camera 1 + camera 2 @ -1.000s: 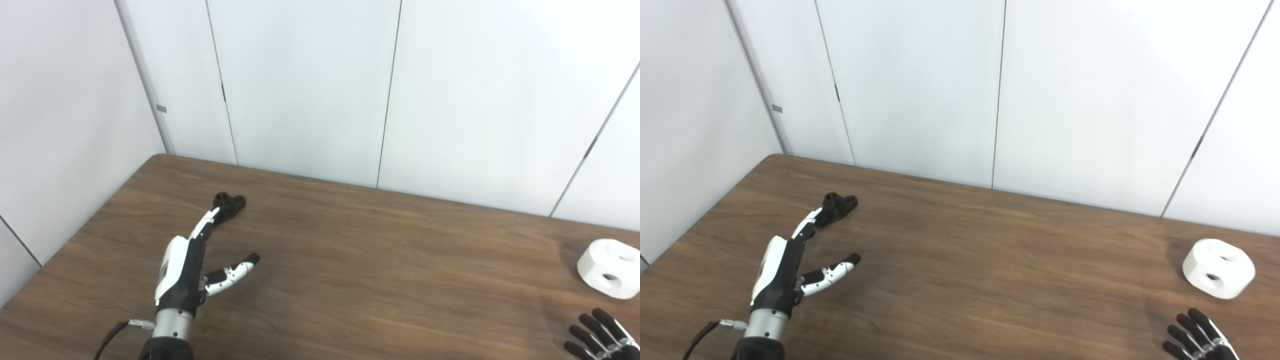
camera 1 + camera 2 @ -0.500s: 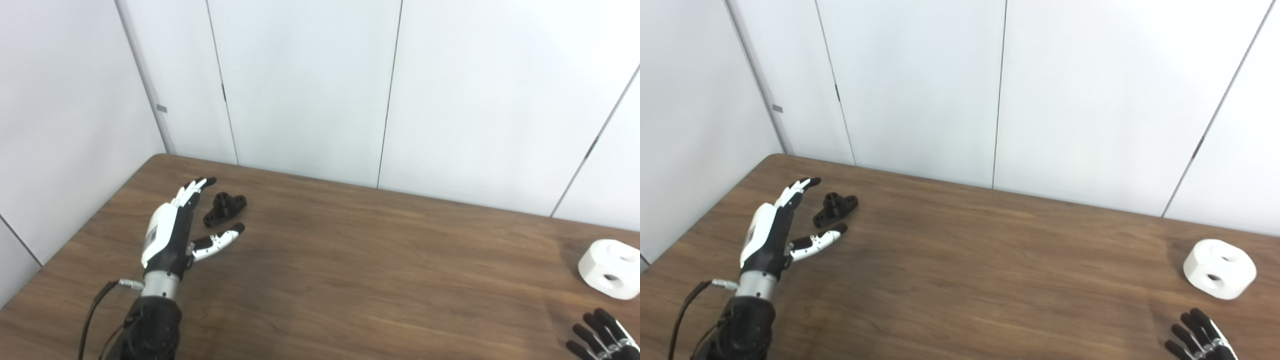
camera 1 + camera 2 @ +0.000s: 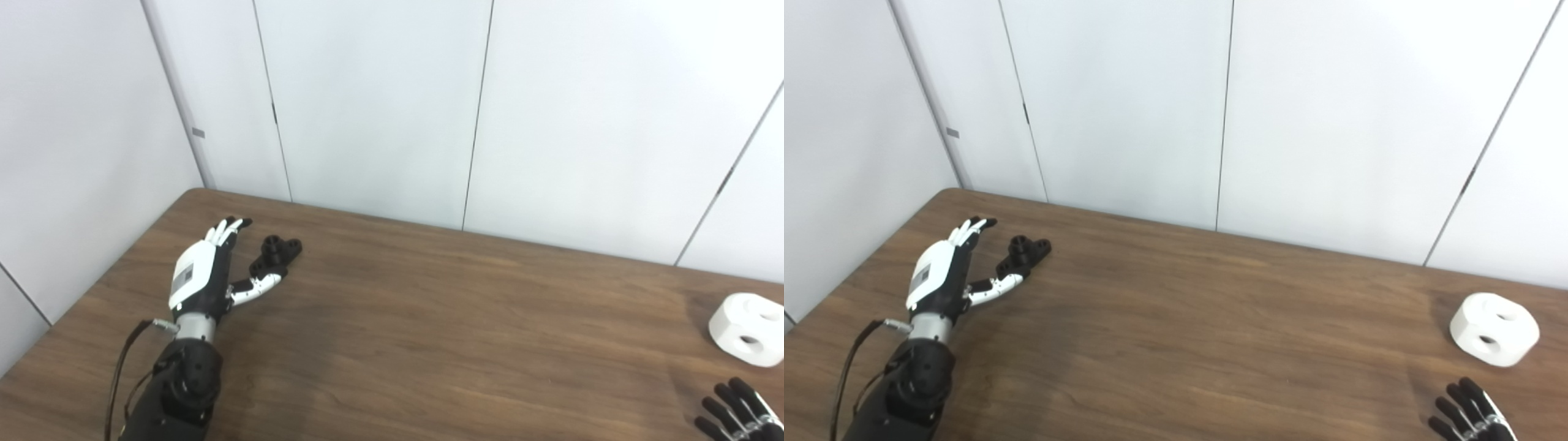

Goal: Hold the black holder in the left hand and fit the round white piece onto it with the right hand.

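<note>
Here, one black holder [image 3: 274,256] lies on the brown wooden tabletop [image 3: 429,318], toward its far left corner. It is a small dark part with a raised round boss and a flat lobed end that shows holes. Nothing lifts it; it rests flat on the wood.

Just beside it, on its left, is the left hand [image 3: 205,275], white-backed with black palm parts. The fingers [image 3: 225,229] are stretched out and apart, pointing toward the far edge past the holder's left side, while the thumb [image 3: 254,290] reaches out to the right, its tip at the near end of the holder; whether they touch cannot be told. The hand grips nothing. Its dark forearm comes up from the lower left, with a thin cable looping at the wrist.

Well apart from all this, at the far right of the tabletop, sits one round white piece [image 3: 1493,329], a thick puck with two holes in view. It stands free on the wood.

Near it, at the bottom right corner, the black fingers of the right hand [image 3: 1470,412] show, with the knuckles and part of its white back. They are spread and hold nothing.

Behind the tabletop stand plain white wall panels [image 3: 380,104] with narrow dark seams.
</note>
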`<state>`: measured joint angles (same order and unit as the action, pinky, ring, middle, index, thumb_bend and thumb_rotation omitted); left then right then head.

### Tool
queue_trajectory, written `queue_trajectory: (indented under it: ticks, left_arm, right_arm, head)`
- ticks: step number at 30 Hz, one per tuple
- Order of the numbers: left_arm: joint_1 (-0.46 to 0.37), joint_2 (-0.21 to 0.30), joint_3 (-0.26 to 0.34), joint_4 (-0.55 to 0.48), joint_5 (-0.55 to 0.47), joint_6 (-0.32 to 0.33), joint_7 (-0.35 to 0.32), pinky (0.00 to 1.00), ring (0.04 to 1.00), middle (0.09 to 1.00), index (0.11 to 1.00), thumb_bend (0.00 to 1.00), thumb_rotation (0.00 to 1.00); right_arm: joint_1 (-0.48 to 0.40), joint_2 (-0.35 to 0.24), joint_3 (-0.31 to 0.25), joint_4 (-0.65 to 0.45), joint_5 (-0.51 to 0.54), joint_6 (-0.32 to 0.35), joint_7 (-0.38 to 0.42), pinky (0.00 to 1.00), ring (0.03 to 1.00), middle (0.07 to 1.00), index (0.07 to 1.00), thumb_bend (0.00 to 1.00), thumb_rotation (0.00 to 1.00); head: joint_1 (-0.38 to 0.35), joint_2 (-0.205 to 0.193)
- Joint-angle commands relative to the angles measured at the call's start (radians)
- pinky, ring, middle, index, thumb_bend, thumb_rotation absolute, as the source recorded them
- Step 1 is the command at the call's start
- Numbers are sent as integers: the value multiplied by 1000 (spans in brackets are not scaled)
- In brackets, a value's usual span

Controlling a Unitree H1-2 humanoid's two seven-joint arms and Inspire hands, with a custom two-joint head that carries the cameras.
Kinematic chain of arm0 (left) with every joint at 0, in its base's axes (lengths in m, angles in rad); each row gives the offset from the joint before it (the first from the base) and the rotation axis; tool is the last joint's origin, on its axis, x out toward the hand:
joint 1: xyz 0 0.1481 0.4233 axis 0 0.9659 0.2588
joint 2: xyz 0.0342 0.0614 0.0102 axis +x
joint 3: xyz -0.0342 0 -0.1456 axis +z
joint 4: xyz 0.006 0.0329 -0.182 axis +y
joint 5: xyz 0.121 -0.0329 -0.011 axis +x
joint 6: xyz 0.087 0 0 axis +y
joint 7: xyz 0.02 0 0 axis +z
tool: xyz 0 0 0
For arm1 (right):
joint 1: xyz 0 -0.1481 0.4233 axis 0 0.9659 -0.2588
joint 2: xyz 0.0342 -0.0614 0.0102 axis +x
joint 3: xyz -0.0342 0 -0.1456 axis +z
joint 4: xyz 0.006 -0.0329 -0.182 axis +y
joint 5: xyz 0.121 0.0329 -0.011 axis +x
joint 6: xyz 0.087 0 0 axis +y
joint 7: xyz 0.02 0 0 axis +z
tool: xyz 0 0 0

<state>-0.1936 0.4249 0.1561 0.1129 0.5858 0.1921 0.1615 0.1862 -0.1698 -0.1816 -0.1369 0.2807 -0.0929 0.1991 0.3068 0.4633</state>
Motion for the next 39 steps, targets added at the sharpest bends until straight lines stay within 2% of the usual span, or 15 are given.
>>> queue_trajectory:
  ticks: [1,7,33,39]
  left_arm:
    - [-53,40,-9,-4,30,21,15,1000,1000,985,905,800,383]
    - [-83,58,-34,56,22,53,18,1000,1000,975,887,823,373]
    - [-172,67,-71,183,-4,123,21,1000,1000,958,848,829,317]
    - [-188,89,-96,207,0,136,14,1000,1000,954,819,815,324]
  right_arm:
    - [66,10,7,91,4,-27,11,865,888,913,914,853,829]
    - [67,9,7,83,-1,-13,3,913,898,921,928,863,846]
    - [80,5,18,64,-3,-12,4,945,943,921,939,834,857]
    - [79,6,26,71,1,-31,15,999,974,970,976,808,903]
  head:
    - [0,1]
    - [4,7]
    - [-11,25]
    - [-16,25]
